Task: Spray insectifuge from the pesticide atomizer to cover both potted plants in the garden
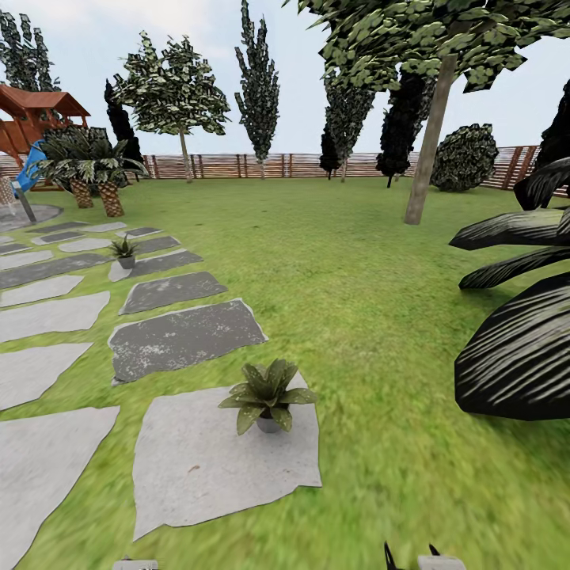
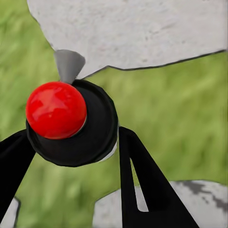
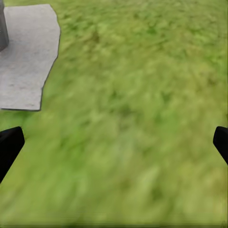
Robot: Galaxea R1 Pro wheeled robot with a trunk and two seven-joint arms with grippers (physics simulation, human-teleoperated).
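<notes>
In the left wrist view the pesticide atomizer (image 2: 95, 126) shows from above: a red ball on a black round cap, with a grey nozzle pointing away. My left gripper (image 2: 73, 137) is shut on it, one black finger on each side. In the head view one potted plant (image 1: 267, 396) stands on a pale stepping stone (image 1: 206, 467) just ahead of me. The other potted plant (image 1: 124, 252) sits farther off at the left among the stones. My right gripper (image 3: 114, 147) hangs open over grass, nothing between its fingers.
A big dark shrub (image 1: 514, 332) with striped leaves crowds the right side. A tree trunk (image 1: 427, 142) rises beyond it. Short palms (image 1: 95, 182) and a wooden playset (image 1: 32, 119) stand far left, and a slatted fence (image 1: 261, 165) closes the lawn.
</notes>
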